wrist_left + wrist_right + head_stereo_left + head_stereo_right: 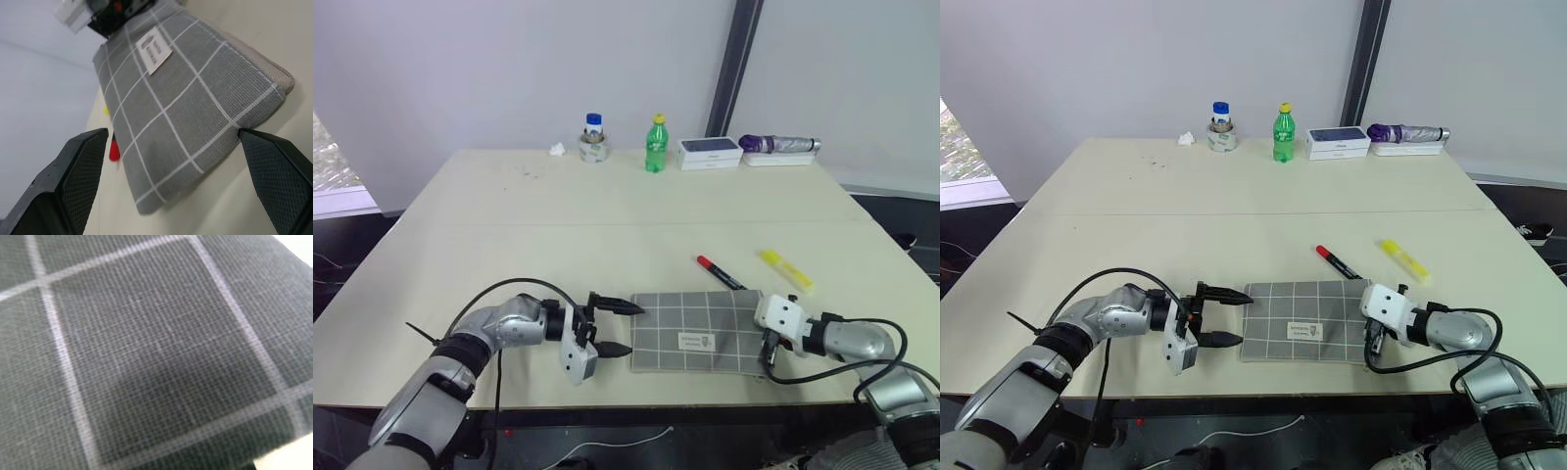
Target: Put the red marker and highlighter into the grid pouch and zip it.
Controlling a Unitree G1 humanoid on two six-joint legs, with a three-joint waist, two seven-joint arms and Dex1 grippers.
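Note:
The grid pouch (695,331), grey with white lines and a small white label, lies flat near the table's front edge. My left gripper (634,329) is open at the pouch's left end, its fingers (73,181) straddling that short edge without touching it. My right gripper (767,354) is shut and sits against the pouch's right end; whether it pinches the fabric (156,352) is hidden. Just behind the pouch lies the red marker (720,272), red cap to the left. To its right lies the yellow highlighter (787,270). Both pens are on the table outside the pouch.
Along the far edge of the table (558,225) stand a jar with a blue lid (594,139), a green bottle (655,145), white boxes (710,153) and a purple folded umbrella (778,144). A crumpled scrap (557,150) lies beside the jar.

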